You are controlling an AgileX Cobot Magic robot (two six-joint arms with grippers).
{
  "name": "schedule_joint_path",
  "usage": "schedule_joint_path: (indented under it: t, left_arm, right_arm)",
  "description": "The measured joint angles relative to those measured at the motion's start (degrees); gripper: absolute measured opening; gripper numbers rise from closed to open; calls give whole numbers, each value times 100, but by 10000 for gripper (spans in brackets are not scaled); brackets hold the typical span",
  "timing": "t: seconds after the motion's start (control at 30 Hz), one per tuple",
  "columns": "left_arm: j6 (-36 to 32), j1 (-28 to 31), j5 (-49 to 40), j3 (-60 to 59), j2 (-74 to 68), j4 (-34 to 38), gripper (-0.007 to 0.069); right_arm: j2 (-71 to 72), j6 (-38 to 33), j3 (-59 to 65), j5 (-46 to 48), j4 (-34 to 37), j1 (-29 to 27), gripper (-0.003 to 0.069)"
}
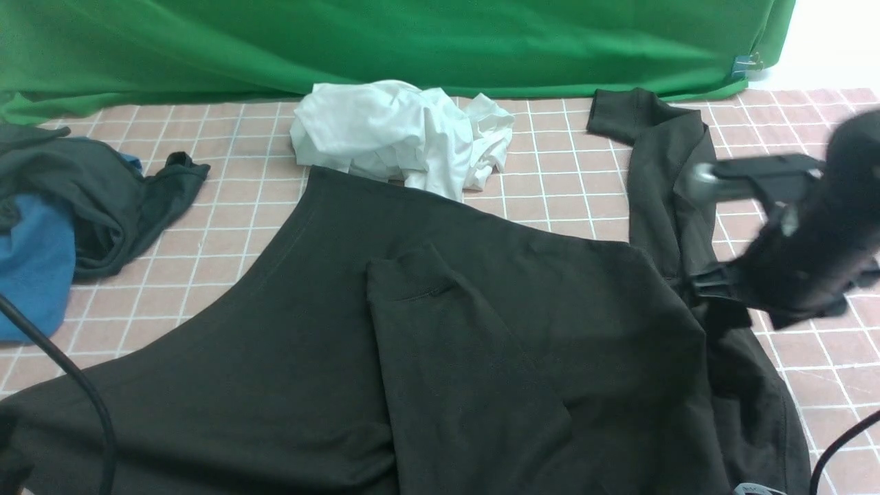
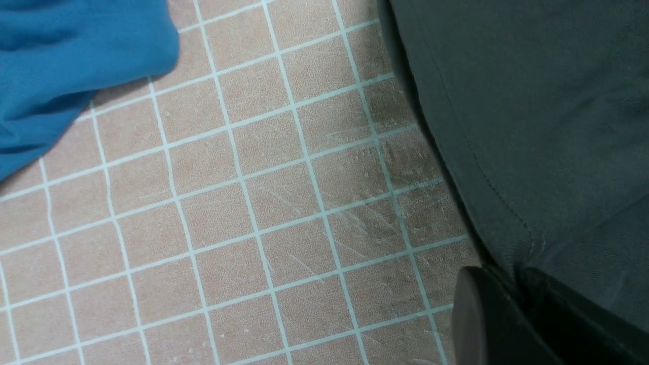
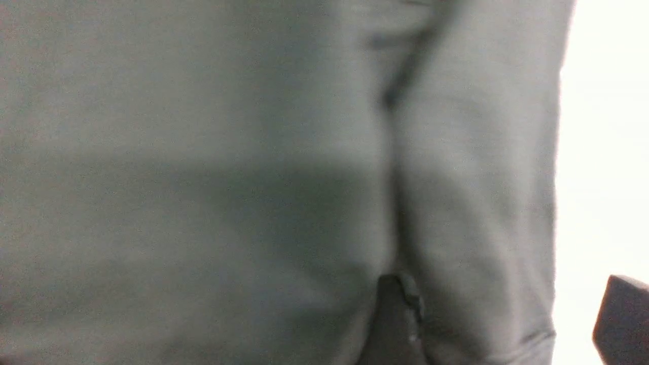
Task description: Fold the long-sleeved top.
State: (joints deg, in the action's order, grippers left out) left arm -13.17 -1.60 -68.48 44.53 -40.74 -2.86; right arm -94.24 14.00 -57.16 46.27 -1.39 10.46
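Hem first: nearest to me, the left gripper [image 2: 512, 289] has its fingers pressed together, and in the left wrist view the stitched edge of the top [image 1: 275, 357] puckers where it runs in between them. I read that as a pinch on the hem at the near left corner. That gripper is out of the front view, so I can't confirm it from there.

The top lies spread over the near half of the table [image 1: 564, 185], its body mostly flat. One sleeve [image 1: 447, 344] lies folded in across the body, cuff pointing away from me.

Further out on the right, the right gripper [image 3: 507, 309] is blurred in the front view, low by the shoulder on that side. Its wrist view shows the two fingers set wide apart with dark cloth close in front. One finger is against the fabric and the other is clear of it, so I judge nothing is clamped.

Beyond it, the other sleeve [image 1: 660, 165] runs away up the right side, cuff near the green backdrop [image 1: 344, 41], not yet folded.

I judge the sleeve stage to be half done. The next move calls for closing the right jaws on that far sleeve, lifting it clear of the table, and laying it across the body beside the first sleeve. The left gripper should keep the hem from dragging.

Well apart on the far left sit a blue shirt [image 1: 34, 261] and a grey garment [image 1: 103, 192]. A white cloth [image 1: 399, 130] touches the top's far edge, so I should watch that it does not get swept along.
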Motion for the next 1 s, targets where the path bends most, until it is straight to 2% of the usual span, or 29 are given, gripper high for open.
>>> schedule_joint_path:
  t: [0.13,0.27,0.53,0.6,0.67,0.77,0.8,0.83,0.87,1.0]
  left_arm:
    - [0,0,14,0,0,0,35]
    - [-11,0,24,0,0,0,35]
    - [-11,0,24,0,0,23,35]
    - [-11,0,24,0,0,29,35]
    - [-11,0,24,0,0,39,35]
    - [-11,0,37,0,0,39,35]
    - [-11,0,99,0,0,39,35]
    - [-11,0,111,0,0,39,35]
    - [-11,0,181,0,0,39,35]
    - [-11,0,237,0,0,60,35]
  right_arm:
    - [-88,-47,355,-266,139,-192,588]
    - [-289,-20,555,-569,104,-238,606]
    - [-661,-9,488,-642,104,-285,536]
    - [-676,-47,470,-633,104,-285,502]
    - [-670,-260,428,-639,139,-285,365]
    - [-648,-330,389,-664,173,-285,225]
    - [-648,-358,323,-659,95,-293,120]
    - [-648,-366,312,-641,64,-310,111]
    - [-680,-391,203,-579,-36,-389,70]
    - [-689,-496,-301,-498,-198,-723,60]
